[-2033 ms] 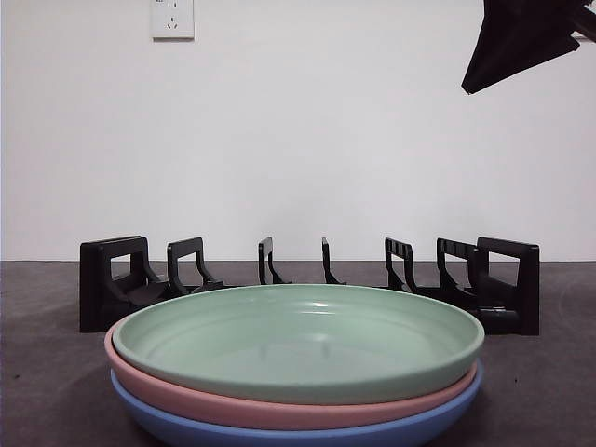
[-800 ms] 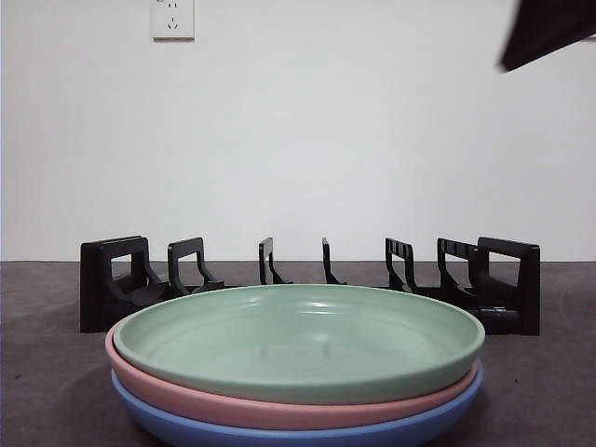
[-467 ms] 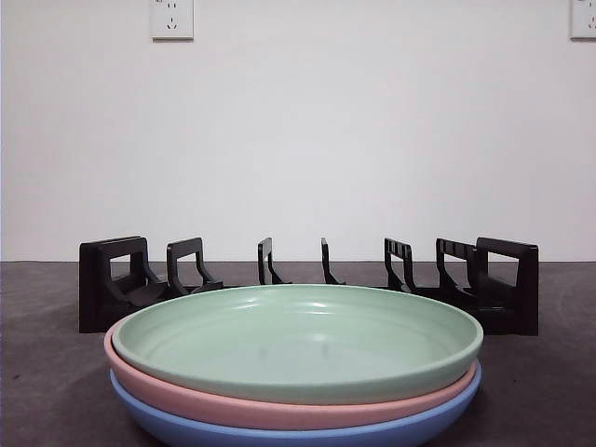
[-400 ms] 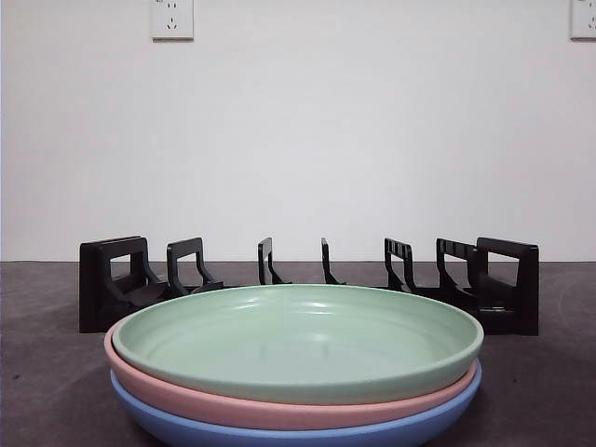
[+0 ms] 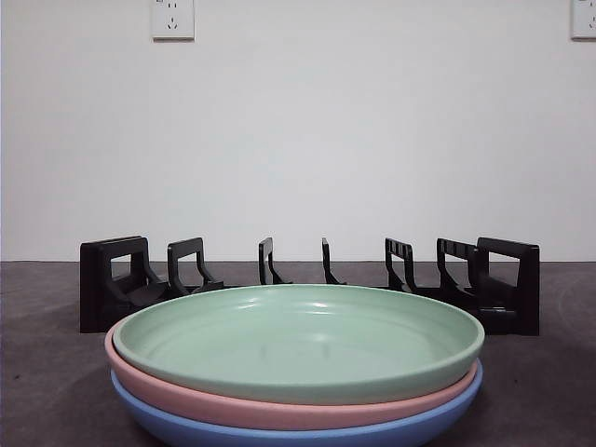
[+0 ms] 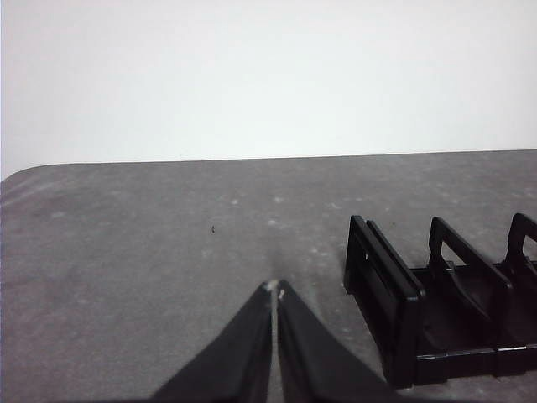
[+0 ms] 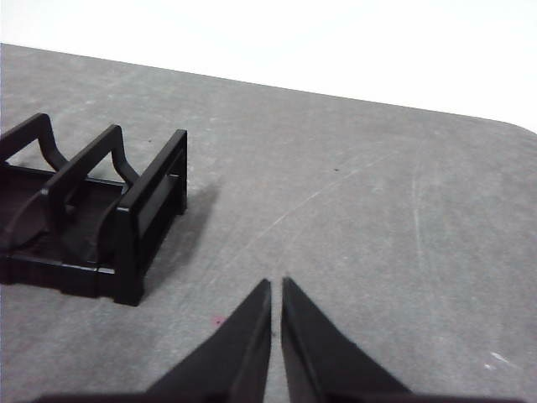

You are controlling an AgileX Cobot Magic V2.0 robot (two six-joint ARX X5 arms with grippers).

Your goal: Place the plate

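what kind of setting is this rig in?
Likely a lab test bench, not a kitchen: bare grey table, blank white wall with power sockets, and only a black plate rack plus a stack of three plates.

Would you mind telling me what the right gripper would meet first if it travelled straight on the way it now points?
Probably only the bare grey table. The right gripper, jaws shut, points past the end of the black plate rack, which sits off to one side; depth is hard to judge.

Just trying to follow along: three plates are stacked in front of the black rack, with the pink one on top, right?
Not quite. The front view shows the green plate on top; the pink plate is in the middle, the blue plate at the bottom. The stack does sit in front of the black rack.
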